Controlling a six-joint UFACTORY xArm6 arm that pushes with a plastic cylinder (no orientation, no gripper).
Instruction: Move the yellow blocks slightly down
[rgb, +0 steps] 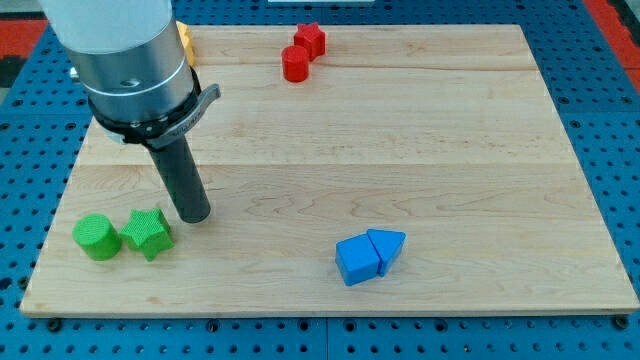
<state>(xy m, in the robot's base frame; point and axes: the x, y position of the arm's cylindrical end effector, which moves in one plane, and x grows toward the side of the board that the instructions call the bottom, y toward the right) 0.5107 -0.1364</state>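
Note:
A yellow block (184, 42) shows only as a small sliver at the view's top left, mostly hidden behind my arm's grey body; its shape cannot be made out. My tip (194, 214) rests on the board at the left, well below the yellow block and just right of and slightly above the green star block (147, 233). I cannot tell whether another yellow block lies hidden behind the arm.
A green cylinder (96, 238) sits left of the green star. A red star-like block (311, 38) and a red cylinder (296, 64) sit at top centre. A blue cube (357, 260) and a blue triangular block (389, 247) touch at bottom centre-right. The wooden board (480, 150) lies on a blue pegboard.

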